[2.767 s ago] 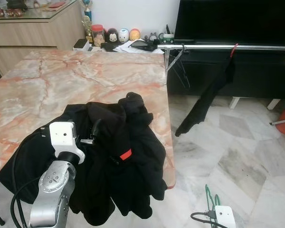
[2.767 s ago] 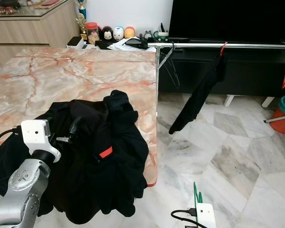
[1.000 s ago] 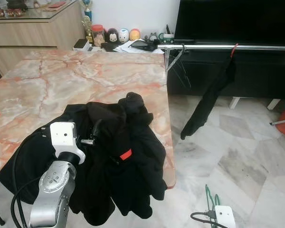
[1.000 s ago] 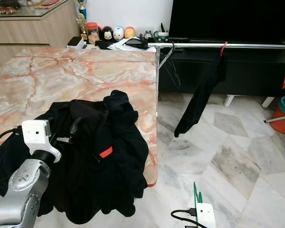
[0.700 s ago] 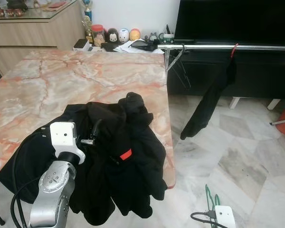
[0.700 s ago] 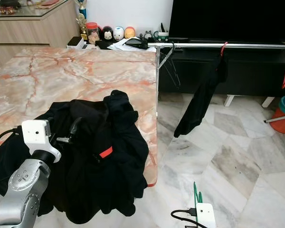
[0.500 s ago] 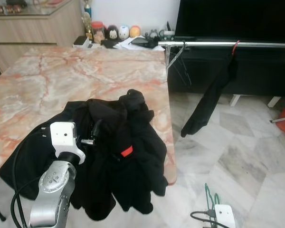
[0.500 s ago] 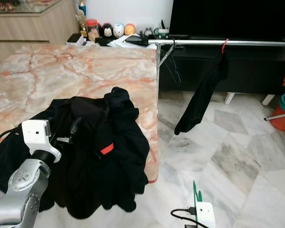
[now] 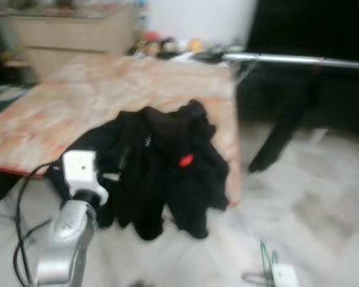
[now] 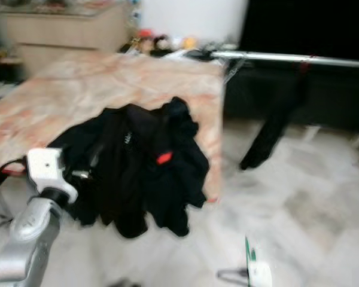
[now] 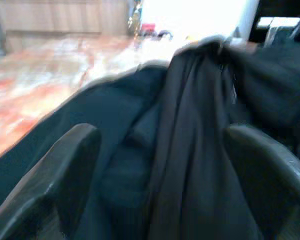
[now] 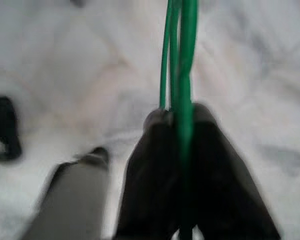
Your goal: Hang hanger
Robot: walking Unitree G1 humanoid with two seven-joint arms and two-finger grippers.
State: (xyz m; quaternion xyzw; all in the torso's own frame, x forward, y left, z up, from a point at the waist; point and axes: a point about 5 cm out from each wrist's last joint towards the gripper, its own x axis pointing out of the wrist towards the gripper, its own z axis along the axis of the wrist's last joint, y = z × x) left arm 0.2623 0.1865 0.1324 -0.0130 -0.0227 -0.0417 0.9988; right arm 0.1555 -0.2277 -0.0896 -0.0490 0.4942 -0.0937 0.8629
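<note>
green hanger [image 12: 182, 75] clamped in right gripper [image 12: 182, 125], held low over floor [image 10: 323, 227].

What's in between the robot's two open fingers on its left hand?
Black clothes. In the left wrist view the dark cloth sits in the gap between the left gripper and its spread fingers, piled on the marble table.

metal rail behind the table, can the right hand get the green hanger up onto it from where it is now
Probably not yet. The right hand, shut on the green hanger, sits low over the floor, while the metal rail runs well ahead, past the table corner. The floor between looks open, so stepping closer should do.
</note>
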